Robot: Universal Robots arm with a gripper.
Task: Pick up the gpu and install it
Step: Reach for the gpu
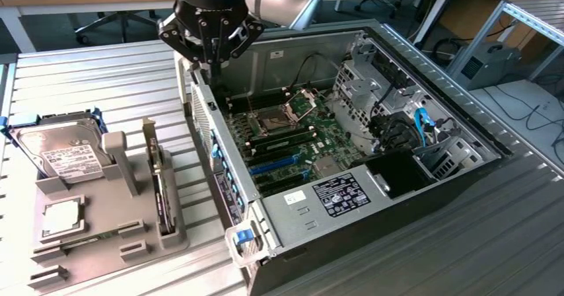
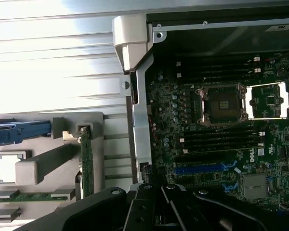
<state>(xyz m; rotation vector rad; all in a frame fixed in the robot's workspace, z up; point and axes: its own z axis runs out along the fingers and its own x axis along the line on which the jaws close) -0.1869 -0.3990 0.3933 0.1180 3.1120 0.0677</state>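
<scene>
Ribbed metal bench, office desks behind it at the top of the exterior view.

- Open case lies on its side, centre to right of frame. The board faces up, with an open socket and blue slots.
- Grey tray is at the exterior view's lower left, beside the case. It carries the drive at its upper end and the chip below that.
- The gpu stands on edge in a slot along the tray side nearest the case. It has not been picked up.
- Gripper hangs at top centre of the exterior view, pointing down over the case's tray-side wall. The jaws are clenched together with nothing between them.

Key relation: the gpu lies toward the exterior view's lower left of the gripper, well apart and lower. Its long axis runs up and down the frame, roughly parallel to the tray-side wall. The wrist view agrees: the gpu shows as a thin green edge in the tray, off to one side of the gripper.

Obstacles, as I judge them:
- The wall stands between the gripper and the tray.
- A tray upright rises just beside the card, so there is little room on that face.
- The drive and chip sit further off, on the far side of the card from the case.
</scene>
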